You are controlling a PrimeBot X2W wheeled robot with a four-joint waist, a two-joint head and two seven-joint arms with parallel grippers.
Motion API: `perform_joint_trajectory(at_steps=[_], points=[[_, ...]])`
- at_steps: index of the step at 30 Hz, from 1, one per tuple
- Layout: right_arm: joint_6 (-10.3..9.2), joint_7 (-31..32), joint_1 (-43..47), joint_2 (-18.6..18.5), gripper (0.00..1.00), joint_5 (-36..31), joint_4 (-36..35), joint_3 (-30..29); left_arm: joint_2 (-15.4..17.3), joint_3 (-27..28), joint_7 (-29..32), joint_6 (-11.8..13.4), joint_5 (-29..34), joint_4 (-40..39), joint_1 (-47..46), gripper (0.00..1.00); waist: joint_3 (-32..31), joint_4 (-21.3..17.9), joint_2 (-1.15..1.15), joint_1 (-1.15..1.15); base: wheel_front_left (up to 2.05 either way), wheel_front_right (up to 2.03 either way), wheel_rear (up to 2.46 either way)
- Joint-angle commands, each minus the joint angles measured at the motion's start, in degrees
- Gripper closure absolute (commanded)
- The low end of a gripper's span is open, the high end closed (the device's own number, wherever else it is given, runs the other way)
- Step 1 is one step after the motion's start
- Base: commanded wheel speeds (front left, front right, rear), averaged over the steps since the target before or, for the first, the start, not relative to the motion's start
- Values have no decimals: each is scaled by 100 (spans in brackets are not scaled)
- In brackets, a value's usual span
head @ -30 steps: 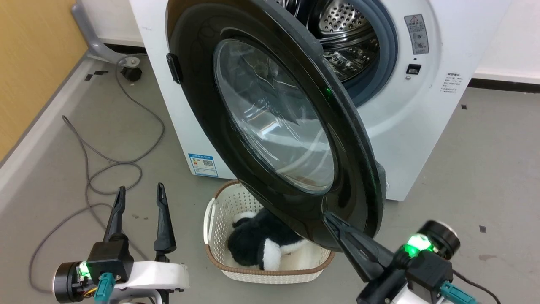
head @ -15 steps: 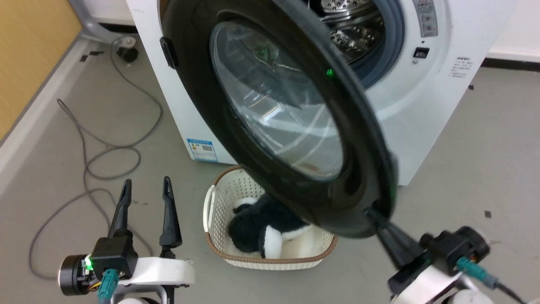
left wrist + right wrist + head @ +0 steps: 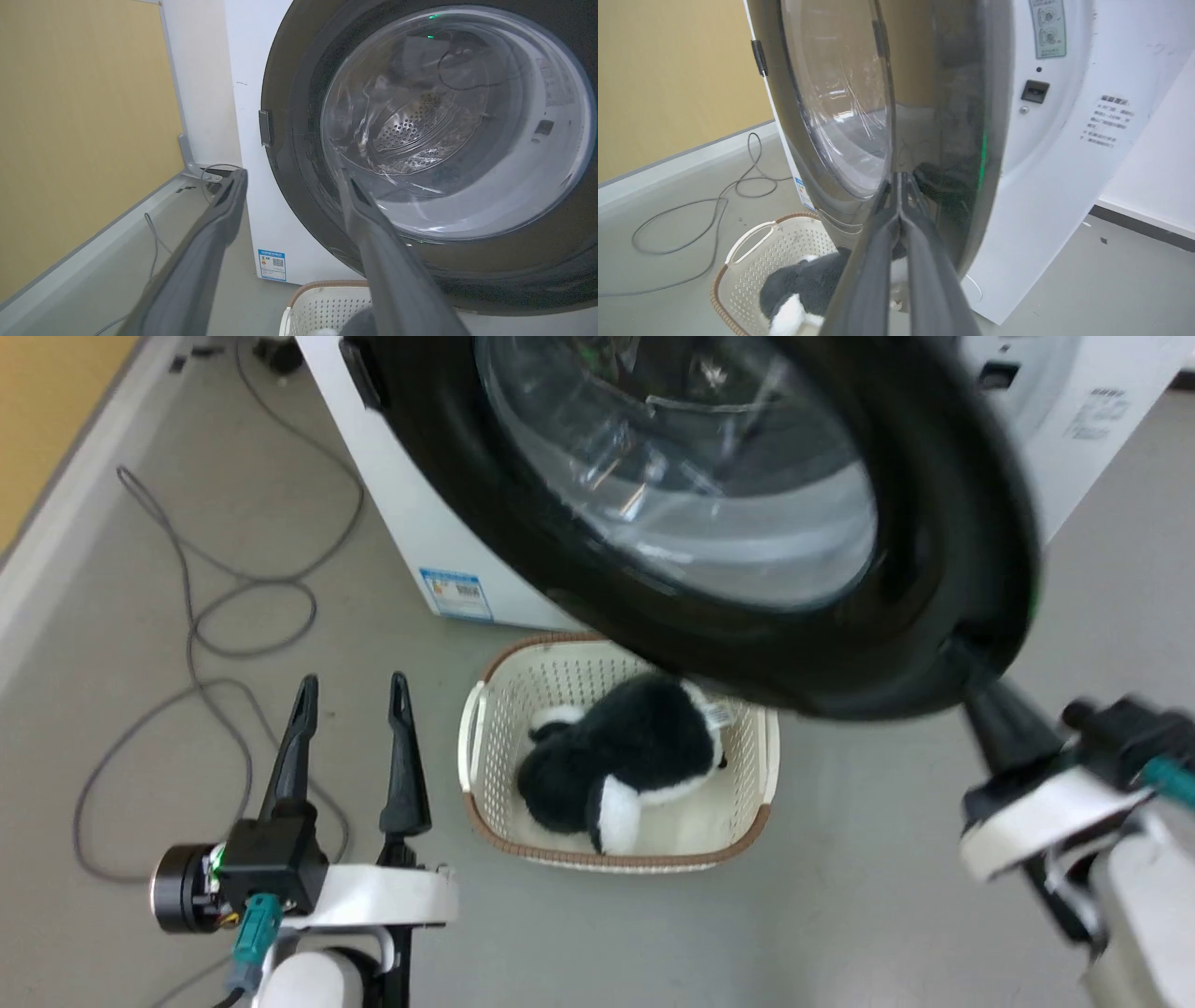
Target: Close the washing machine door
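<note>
The washing machine door (image 3: 934,523), black-rimmed with a bulging glass centre, stands part open in front of the white washing machine (image 3: 401,513). My right gripper (image 3: 980,686) is shut, and its tips touch the lower right of the door's rim. In the right wrist view the two fingers (image 3: 900,179) lie pressed together with their tips against the door's (image 3: 962,70) glossy outer face. The machine's front (image 3: 1055,154) stands just behind. My left gripper (image 3: 353,683) hangs open over the floor at the lower left, holding nothing. In the left wrist view that gripper (image 3: 293,173) points towards the door (image 3: 299,140).
A cream perforated basket (image 3: 485,747) holding a black-and-white plush toy (image 3: 625,756) sits on the floor under the door. A grey cable (image 3: 196,616) loops across the floor on the left. A yellow wall (image 3: 84,116) stands further left. Bare grey floor lies to the right.
The door has swung towards the machine, and my right gripper has gone right with its rim. The head camera has tilted down. My left gripper has stayed open.
</note>
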Motion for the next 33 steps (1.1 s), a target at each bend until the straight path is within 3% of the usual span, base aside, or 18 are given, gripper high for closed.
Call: perform_joint_trajectory(at_steps=[1,13,23,33], points=[[-11,-26,-242,-77,100,58,103,-116,-10,-48,-30,36,-21,-29,-127,0,195,54,0,0,0,0,0],[-11,-26,-1684,-420,100,-133,887,-669,-12,-369,-30,232,-246,-113,-522,0,808,250,0,0,0,0,0],[-11,-26,-2734,-684,100,-257,1762,-698,-12,-421,-30,304,-235,-157,-719,0,1053,340,0,0,0,0,0],[-11,-26,-3331,-673,100,-412,2409,-704,-12,-465,-30,365,-264,-175,-776,0,1131,390,0,0,0,0,0]])
